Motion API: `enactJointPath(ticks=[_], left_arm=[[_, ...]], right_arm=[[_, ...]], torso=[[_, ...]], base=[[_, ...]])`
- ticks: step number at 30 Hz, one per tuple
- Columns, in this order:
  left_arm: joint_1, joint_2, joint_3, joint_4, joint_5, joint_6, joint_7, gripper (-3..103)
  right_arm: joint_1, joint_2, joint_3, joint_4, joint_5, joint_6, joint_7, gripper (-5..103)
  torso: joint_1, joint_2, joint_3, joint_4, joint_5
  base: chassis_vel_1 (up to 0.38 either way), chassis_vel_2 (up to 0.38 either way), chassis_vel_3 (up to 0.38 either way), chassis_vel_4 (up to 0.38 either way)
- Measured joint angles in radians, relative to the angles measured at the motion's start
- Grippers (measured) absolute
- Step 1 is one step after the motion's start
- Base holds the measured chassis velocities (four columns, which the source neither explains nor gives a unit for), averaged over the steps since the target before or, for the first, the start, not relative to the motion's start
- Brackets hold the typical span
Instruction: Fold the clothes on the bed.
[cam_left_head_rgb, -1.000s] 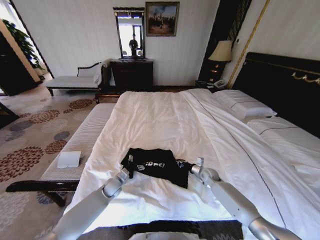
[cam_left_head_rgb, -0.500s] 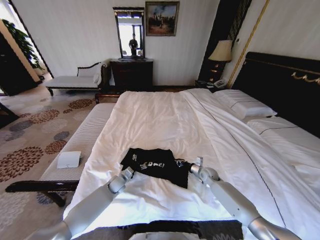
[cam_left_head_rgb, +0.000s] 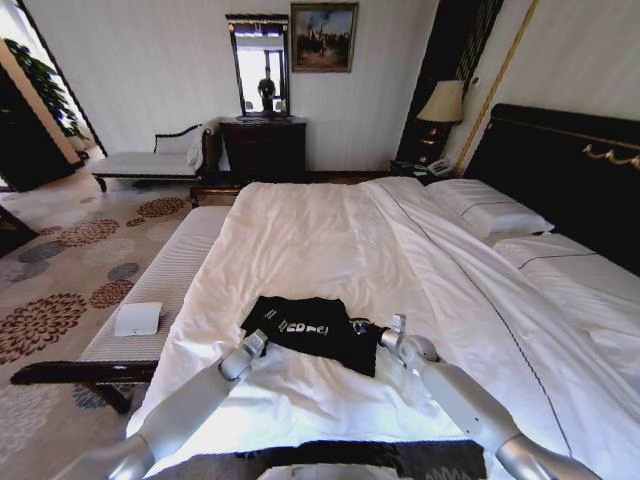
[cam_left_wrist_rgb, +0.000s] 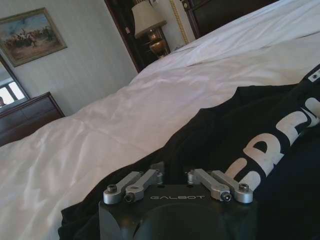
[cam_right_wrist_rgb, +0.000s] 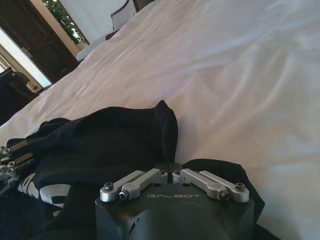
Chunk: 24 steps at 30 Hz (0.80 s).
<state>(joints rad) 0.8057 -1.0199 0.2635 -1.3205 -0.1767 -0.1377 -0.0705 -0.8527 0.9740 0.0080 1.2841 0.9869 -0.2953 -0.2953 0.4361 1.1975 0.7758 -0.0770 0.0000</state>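
The clothes are one black T-shirt (cam_left_head_rgb: 305, 325) with white lettering, lying bunched near the foot of the bed (cam_left_head_rgb: 320, 235). My left gripper (cam_left_head_rgb: 257, 342) is at the shirt's left edge. In the left wrist view the left gripper (cam_left_wrist_rgb: 173, 173) is closing on the black cloth (cam_left_wrist_rgb: 270, 150), not yet shut. At the shirt's right edge, my right gripper (cam_left_head_rgb: 386, 334) holds on. The right wrist view has the right gripper (cam_right_wrist_rgb: 170, 169) shut on a raised pinch of the T-shirt (cam_right_wrist_rgb: 110, 140).
A pale striped bench (cam_left_head_rgb: 170, 275) runs along the bed's left side, with a white flat object (cam_left_head_rgb: 138, 318) on it. White pillows (cam_left_head_rgb: 490, 215) and the dark headboard (cam_left_head_rgb: 560, 165) are at the right. A dresser (cam_left_head_rgb: 264, 148) and lamp (cam_left_head_rgb: 445, 103) stand against the far wall.
My left gripper has come down to the shirt's left edge and is closing, and the shirt lies as before. The right gripper has stayed where it was.
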Motion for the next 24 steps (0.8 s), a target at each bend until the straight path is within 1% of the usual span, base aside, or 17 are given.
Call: enactJointPath(ticks=[1, 3, 4, 5, 14, 21, 24], left_arm=[[0.001, 0.001, 0.000, 0.003, 0.000, 0.000, 0.000, 10], [0.001, 0.001, 0.000, 0.006, 0.000, -0.001, 0.000, 10], [0.001, 0.001, -0.001, 0.008, 0.000, -0.001, 0.001, 4], [0.001, 0.001, -0.003, 0.011, 0.001, -0.002, 0.001, 2], [-0.003, -0.009, -0.021, -0.007, -0.008, -0.001, -0.004, 2], [0.007, 0.026, -0.034, -0.074, -0.031, 0.009, -0.011, 2], [0.031, 0.047, -0.062, -0.124, -0.049, 0.018, -0.017, 2]], right_arm=[[0.001, 0.000, 0.000, -0.001, 0.000, 0.000, 0.000, 0], [0.001, 0.001, 0.000, -0.001, 0.000, 0.000, 0.000, 0], [0.002, 0.002, 0.000, -0.001, 0.000, 0.000, 0.000, 0], [0.002, 0.003, 0.000, -0.001, -0.001, 0.000, 0.000, 0], [-0.002, 0.005, 0.001, 0.002, -0.005, 0.001, 0.004, 0], [-0.008, 0.003, 0.006, 0.018, -0.009, 0.002, 0.005, 0], [-0.014, 0.000, 0.011, 0.027, -0.011, 0.002, 0.005, 0]], torso=[[0.000, 0.000, 0.000, -0.0001, 0.0000], [0.000, 0.000, 0.000, -0.0002, -0.0001], [0.000, 0.000, 0.000, -0.0001, -0.0001], [0.000, 0.000, 0.000, -0.0001, -0.0001], [0.000, 0.000, 0.000, -0.0001, 0.0000], [0.000, 0.000, 0.000, -0.0001, 0.0000], [0.000, 0.000, 0.000, 0.0000, 0.0000]], base=[[0.000, 0.000, 0.000, 0.000], [0.000, 0.000, 0.000, 0.000], [0.000, 0.000, 0.000, 0.000], [0.000, 0.000, 0.000, 0.000], [0.000, 0.000, 0.000, 0.000], [0.000, 0.000, 0.000, 0.000], [0.000, 0.000, 0.000, 0.000]])
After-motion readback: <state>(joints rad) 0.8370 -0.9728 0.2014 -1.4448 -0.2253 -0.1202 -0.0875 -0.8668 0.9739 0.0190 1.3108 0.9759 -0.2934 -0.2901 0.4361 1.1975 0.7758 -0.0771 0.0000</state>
